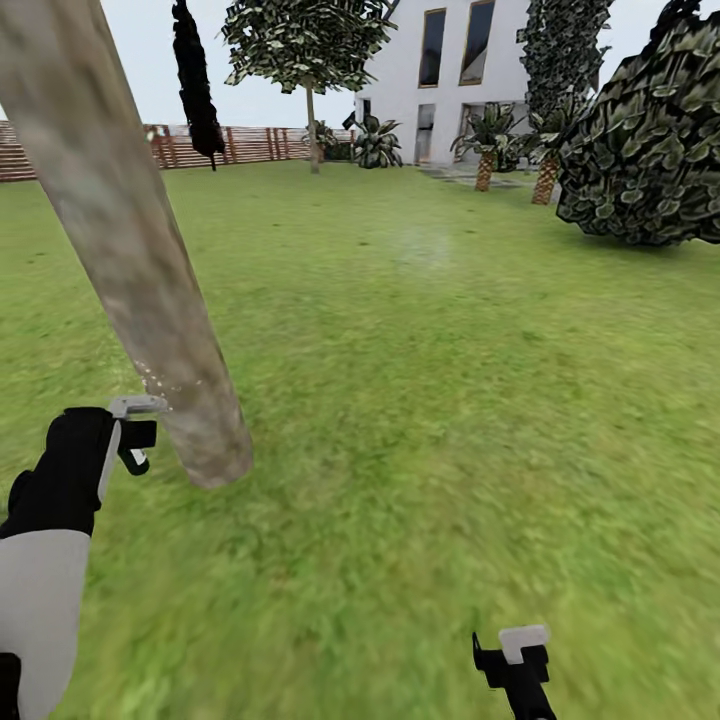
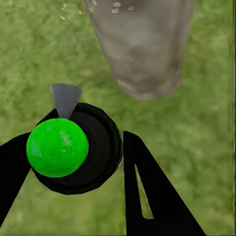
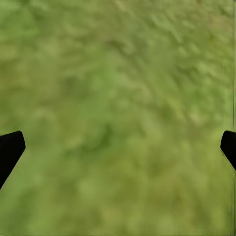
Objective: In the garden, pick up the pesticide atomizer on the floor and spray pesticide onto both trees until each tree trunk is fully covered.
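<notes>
The left gripper [image 2: 73, 162] is closed around the atomizer [image 2: 73, 147], a black sprayer with a bright green ball on top and a grey nozzle [image 2: 65, 98] aimed at the tree trunk [image 2: 142, 49]. The atomizer sits just beside the foot of that thick grey-beige trunk [image 1: 130, 250], where small pale droplets speckle the bark. The right gripper [image 3: 118, 147] hangs wide open and empty over the lawn [image 1: 450, 400]. A wooden fence [image 1: 250, 143] and a white house [image 1: 450, 70] stand far behind.
</notes>
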Available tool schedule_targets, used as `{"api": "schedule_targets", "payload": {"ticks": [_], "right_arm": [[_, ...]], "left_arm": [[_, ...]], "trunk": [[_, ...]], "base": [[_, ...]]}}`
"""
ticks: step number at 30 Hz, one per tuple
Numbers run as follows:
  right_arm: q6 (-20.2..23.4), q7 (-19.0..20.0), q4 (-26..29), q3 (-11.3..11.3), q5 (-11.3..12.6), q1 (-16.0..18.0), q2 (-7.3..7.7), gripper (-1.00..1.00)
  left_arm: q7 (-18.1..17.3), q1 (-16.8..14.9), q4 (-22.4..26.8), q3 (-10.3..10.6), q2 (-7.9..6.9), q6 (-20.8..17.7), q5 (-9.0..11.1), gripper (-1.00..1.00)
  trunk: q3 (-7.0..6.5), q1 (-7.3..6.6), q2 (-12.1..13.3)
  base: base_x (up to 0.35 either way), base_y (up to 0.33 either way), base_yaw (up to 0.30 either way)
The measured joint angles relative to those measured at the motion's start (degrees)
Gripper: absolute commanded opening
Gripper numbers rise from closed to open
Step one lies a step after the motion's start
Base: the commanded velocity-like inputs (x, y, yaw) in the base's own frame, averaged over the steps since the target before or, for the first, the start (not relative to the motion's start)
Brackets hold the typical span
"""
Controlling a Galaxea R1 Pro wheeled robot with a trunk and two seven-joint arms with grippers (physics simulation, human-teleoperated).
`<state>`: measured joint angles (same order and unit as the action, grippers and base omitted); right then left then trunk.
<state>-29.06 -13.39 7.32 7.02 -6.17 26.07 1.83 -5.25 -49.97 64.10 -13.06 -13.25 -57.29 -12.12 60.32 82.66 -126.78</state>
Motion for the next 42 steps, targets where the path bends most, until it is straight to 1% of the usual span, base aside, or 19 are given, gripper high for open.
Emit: {"api": "schedule_targets", "payload": {"ticks": [5, 13, 17, 18, 19, 20, 21, 23, 24, 26, 27, 30, 33, 35, 38, 39, 42], "right_arm": [[0.0, 0.0, 0.0, 0.0, 0.0, 0.0, 0.0, 1.0], [0.0, 0.0, 0.0, 0.0, 0.0, 0.0, 0.0, 1.0], [0.0, 0.0, -0.1, 0.0, 0.0, 0.0, 0.0, 1.0], [0.0, 0.0, -0.1, 0.0, 0.0, 0.0, 0.0, 1.0], [0.0, 0.0, -0.1, 0.0, 0.0, 0.0, 0.0, 1.0], [0.0, 0.0, -0.1, 0.0, 0.0, 0.0, 0.0, 1.0], [0.0, 0.0, -0.1, 0.0, 0.0, 0.0, 0.0, 1.0], [0.0, 0.0, -0.1, 0.0, 0.0, 0.0, 0.0, 1.0], [0.0, 0.0, -0.1, 0.0, 0.0, 0.0, 0.0, 1.0], [0.0, 0.0, -0.1, 0.0, 0.0, 0.0, 0.0, 1.0], [0.0, 0.0, -0.1, 0.0, 0.0, 0.0, 0.0, 1.0], [0.0, 0.0, -0.1, 0.0, 0.0, 0.0, 0.0, 1.0], [0.0, 0.0, -0.1, 0.0, 0.0, 0.0, 0.0, 1.0], [0.0, 0.0, -0.1, 0.0, 0.0, 0.0, 0.0, 1.0], [0.0, 0.0, -0.1, 0.0, 0.0, 0.0, 0.0, 1.0], [0.0, 0.0, -0.1, 0.0, 0.0, 0.0, 0.0, 1.0], [0.0, 0.0, -0.1, 0.0, 0.0, 0.0, 0.04, 1.0]], "left_arm": [[0.0, 0.2, 0.0, 0.1, 0.14, 0.0, -0.2, -1.0], [-0.1, 0.3, -0.3, 0.2, -0.15, -0.2, 0.0, -1.0], [-0.2, 0.4, -0.8, 0.2, -0.75, -0.7, -0.1, -1.0], [-0.3, 0.3, -0.8, 0.2, -1.46, -0.7, -0.4, -1.0], [-0.3, 0.1, -0.8, 0.2, -2.1, -0.7, -0.4, -1.0], [-0.4, -0.1, -1.3, 0.2, -2.42, -1.0, -0.1, -1.0], [-0.5, 0.1, -1.9, 0.5, -2.46, -1.3, 0.1, -1.0], [-0.6, 0.4, -2.4, 1.9, -2.58, -1.4, 0.1, -1.0], [-0.6, 0.7, -2.5, 2.3, -2.58, -1.3, 0.1, -1.0], [-0.6, 3.4, -2.3, 2.5, -2.28, -1.2, 0.1, -1.0], [-0.6, 3.9, -2.4, 2.5, -2.2, -1.2, 0.0, -1.0], [-0.6, 4.3, -2.5, 2.4, -2.27, -1.2, 0.1, -1.0], [-0.6, 5.5, -2.6, 2.3, -2.27, -1.1, 0.0, -1.0], [-0.6, 6.8, -2.6, 2.3, -2.25, -1.1, 0.1, -1.0], [-0.5, 7.1, -2.9, 2.3, -1.94, -1.1, 0.3, -1.0], [-0.5, 7.2, -3.7, 2.3, -1.68, -1.0, 0.3, -1.0], [-0.3, 7.2, -10.3, 2.0, -1.29, -0.1, 0.4, -1.0]], "trunk": [[0.0, -0.01, 0.0], [0.0, -0.01, 0.0], [0.0, 0.01, 0.0], [0.0, 0.01, 0.0], [0.0, 0.01, 0.0], [0.0, 0.02, 0.0], [0.0, 0.02, 0.0], [0.0, 0.02, 0.0], [0.0, 0.02, 0.0], [0.01, 0.02, 0.0], [0.0, 0.01, 0.0], [0.0, 0.0, 0.0], [0.0, 0.01, 0.0], [0.0, 0.02, 0.0], [0.0, 0.03, 0.0], [0.0, 0.04, 0.0], [0.01, 0.03, 0.0]], "base": [[0.239, -0.178, 0.002], [0.245, -0.173, 0.0], [0.058, -0.037, 0.0], [0.005, -0.003, 0.0], [0.002, -0.001, 0.0], [0.0, 0.0, 0.0], [0.0, 0.0, 0.0], [0.0, 0.0, 0.0], [0.0, 0.0, 0.0], [0.022, -0.016, 0.0], [0.129, -0.088, 0.041], [0.187, -0.178, 0.217], [0.063, -0.238, 0.27], [-0.052, -0.262, 0.223], [-0.152, -0.253, 0.053], [-0.163, -0.251, 0.008], [-0.088, -0.259, 0.002]]}}
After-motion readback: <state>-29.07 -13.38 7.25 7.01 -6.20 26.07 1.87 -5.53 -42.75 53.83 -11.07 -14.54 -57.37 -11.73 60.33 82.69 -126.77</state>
